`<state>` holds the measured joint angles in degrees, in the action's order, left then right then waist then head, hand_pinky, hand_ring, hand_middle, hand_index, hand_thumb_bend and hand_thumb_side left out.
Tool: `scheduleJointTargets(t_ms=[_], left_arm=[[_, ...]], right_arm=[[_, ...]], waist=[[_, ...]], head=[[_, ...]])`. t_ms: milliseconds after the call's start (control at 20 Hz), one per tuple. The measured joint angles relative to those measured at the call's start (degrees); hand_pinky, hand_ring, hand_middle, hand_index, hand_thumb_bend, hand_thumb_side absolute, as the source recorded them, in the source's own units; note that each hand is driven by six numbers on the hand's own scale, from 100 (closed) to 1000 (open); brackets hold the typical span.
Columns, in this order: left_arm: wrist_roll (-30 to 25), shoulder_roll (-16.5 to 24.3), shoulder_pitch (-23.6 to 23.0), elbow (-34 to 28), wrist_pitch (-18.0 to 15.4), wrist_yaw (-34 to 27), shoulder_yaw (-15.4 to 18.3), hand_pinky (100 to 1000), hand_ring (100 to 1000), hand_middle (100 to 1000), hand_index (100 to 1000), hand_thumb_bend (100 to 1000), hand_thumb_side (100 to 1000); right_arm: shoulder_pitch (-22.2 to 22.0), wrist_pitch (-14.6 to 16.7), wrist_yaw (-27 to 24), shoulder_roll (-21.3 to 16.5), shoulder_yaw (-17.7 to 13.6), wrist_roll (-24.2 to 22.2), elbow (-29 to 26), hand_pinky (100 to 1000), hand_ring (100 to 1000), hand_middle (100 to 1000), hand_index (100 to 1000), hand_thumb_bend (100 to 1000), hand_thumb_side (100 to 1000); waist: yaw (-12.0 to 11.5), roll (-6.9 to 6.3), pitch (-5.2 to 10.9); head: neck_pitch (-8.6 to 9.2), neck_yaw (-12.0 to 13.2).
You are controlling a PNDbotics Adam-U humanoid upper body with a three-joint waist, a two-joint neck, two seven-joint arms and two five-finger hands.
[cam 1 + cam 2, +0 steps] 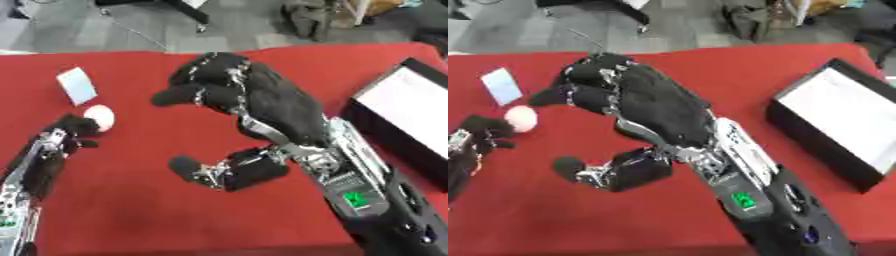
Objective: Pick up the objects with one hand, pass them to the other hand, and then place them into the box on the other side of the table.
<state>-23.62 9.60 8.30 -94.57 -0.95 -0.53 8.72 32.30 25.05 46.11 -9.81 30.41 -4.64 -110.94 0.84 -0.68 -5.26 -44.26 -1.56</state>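
Note:
A pale pink-white ball (99, 117) sits at the tips of my left hand (68, 129) near the table's left edge. The fingers curl against the ball's lower left side, and most of the ball still shows. My right hand (645, 107) hovers over the middle of the table. Its palm faces left, its fingers are bent loosely at the top and its thumb (579, 167) sticks out below, with nothing in it. A gap of red cloth lies between the ball and the right hand. A black box with a white inside (843, 116) stands at the right.
A light blue card (77, 85) lies on the red tablecloth (131, 210) at the back left, just behind the ball. The table's far edge runs along the top, with grey floor and chair legs beyond it.

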Motion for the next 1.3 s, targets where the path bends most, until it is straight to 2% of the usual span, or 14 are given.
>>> scheduleJointTargets(t_ms=[600,750,900,1050,1150,1300], left_arm=[[-0.02,0.00,0.00,-0.14,0.00,0.00,0.02,712,719,660,738,290,835],[-0.03,0.00,0.00,-0.14,-0.01,0.00,0.02,712,719,660,738,289,835],[-0.03,0.01,0.00,-0.14,-0.04,0.24,0.02,713,722,663,742,285,830],[0.54,1.05,0.07,-0.22,-0.62,1.66,0.30,717,730,672,749,284,785],[1.49,2.90,0.62,-0.28,-1.55,3.34,1.23,722,731,677,761,293,724],[2.88,6.76,1.25,-0.31,-2.90,6.13,3.27,733,724,683,783,345,577]], right_arm=[[0.00,0.34,-0.50,0.00,0.00,-0.77,0.00,755,750,656,832,278,371],[0.00,0.37,-0.50,0.00,-0.01,-0.93,0.00,762,777,679,849,316,370],[-0.01,0.51,-0.48,0.00,-0.01,-1.30,0.00,819,882,792,909,438,383],[-0.01,0.67,-0.43,0.00,-0.02,-1.91,0.00,826,893,801,917,433,392],[-0.01,0.76,-0.43,0.00,-0.04,-2.11,0.01,824,888,795,918,425,390],[-0.06,0.74,-0.43,-0.15,-0.19,-2.38,0.05,822,878,790,919,412,392]], waist=[[0.03,-0.04,-0.01],[0.04,-0.07,-0.01],[0.04,-0.07,-0.01],[0.13,-0.09,-0.01],[0.14,-0.16,-0.01],[-0.07,-0.98,0.00]], head=[[0.00,-0.07],[0.00,-0.09],[0.00,-0.12],[0.00,-0.24],[0.00,-0.43],[0.00,-1.07]])
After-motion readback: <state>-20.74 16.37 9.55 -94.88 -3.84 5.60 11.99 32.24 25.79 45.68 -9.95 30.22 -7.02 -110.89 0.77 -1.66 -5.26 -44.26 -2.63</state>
